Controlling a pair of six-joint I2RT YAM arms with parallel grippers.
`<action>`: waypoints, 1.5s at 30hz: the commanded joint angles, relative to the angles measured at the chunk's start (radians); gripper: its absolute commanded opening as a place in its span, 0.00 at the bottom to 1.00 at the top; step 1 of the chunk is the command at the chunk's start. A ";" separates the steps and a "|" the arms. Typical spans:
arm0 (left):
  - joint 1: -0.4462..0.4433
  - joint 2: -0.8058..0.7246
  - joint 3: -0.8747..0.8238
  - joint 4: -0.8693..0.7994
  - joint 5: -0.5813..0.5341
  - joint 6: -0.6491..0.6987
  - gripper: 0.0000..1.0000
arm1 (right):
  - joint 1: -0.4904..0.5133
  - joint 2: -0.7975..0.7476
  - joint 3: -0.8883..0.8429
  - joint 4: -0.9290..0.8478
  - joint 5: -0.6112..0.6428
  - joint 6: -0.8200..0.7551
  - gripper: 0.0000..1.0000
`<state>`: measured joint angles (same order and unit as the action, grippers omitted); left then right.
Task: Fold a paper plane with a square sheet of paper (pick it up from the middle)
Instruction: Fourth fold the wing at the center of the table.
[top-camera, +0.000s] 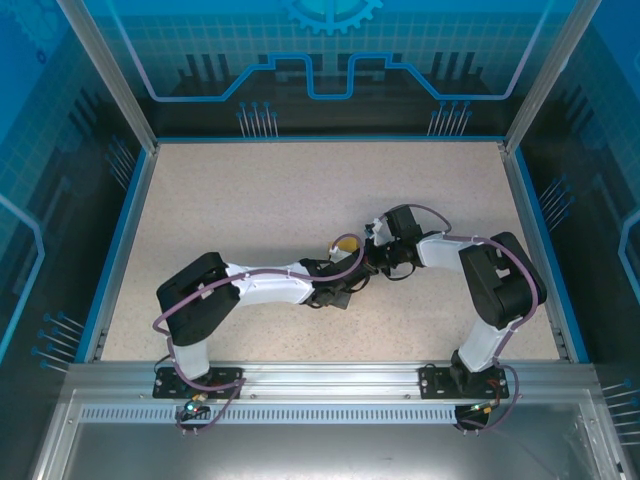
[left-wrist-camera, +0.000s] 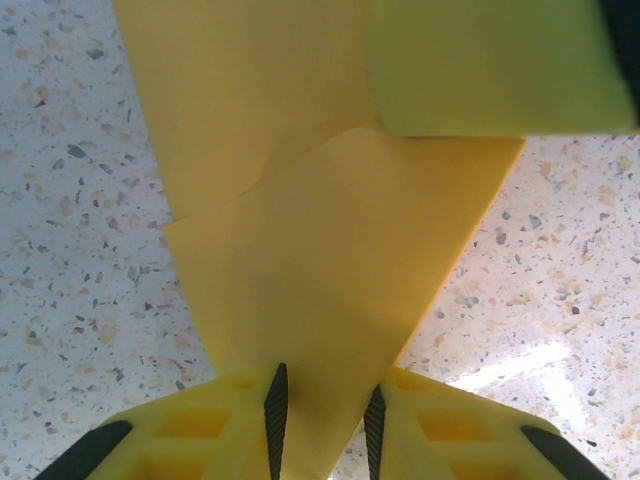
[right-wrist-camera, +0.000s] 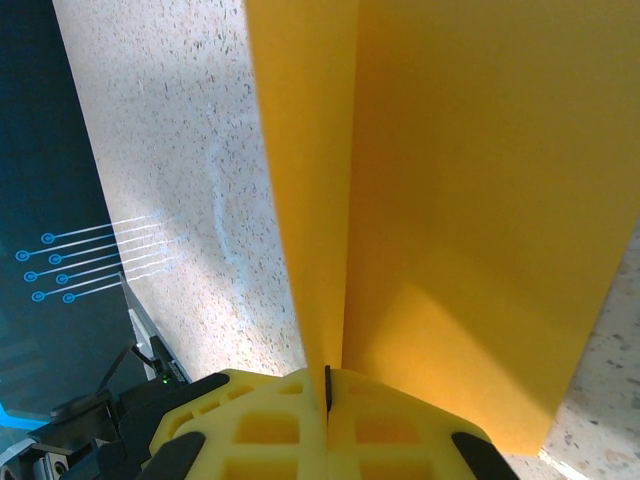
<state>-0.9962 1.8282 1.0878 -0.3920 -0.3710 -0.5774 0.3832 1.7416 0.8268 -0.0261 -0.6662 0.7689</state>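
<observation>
Tabletop (top-camera: 250, 200) roomy all rnd; paper (top-camera: 347, 243) at ctr.

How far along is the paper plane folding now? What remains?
Done: the paper shows a crease and overlapping layers, so some folds exist. In hand: the right gripper is shut on the crease; the left gripper stands open around its narrow end. Left: probably more folds, as it is not yet a narrow dart.

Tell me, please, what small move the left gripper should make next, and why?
Probably close the left gripper on the paper. Its jaws stand apart with the sheet's narrow end between them, while the right gripper is shut on a fold. A second firm hold would likely steady the sheet for the next crease.
</observation>
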 joint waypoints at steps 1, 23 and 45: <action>-0.005 0.008 -0.003 -0.035 -0.039 -0.015 0.29 | -0.015 0.011 0.023 -0.031 -0.028 -0.008 0.04; -0.013 -0.005 -0.032 -0.031 -0.082 -0.014 0.28 | -0.010 0.010 0.037 -0.044 -0.029 -0.005 0.02; -0.018 -0.031 -0.020 -0.015 -0.066 -0.026 0.30 | 0.002 0.040 0.045 -0.044 -0.023 -0.005 0.04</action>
<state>-1.0054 1.8271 1.0763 -0.3923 -0.4229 -0.5968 0.3836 1.7638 0.8513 -0.0452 -0.6666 0.7692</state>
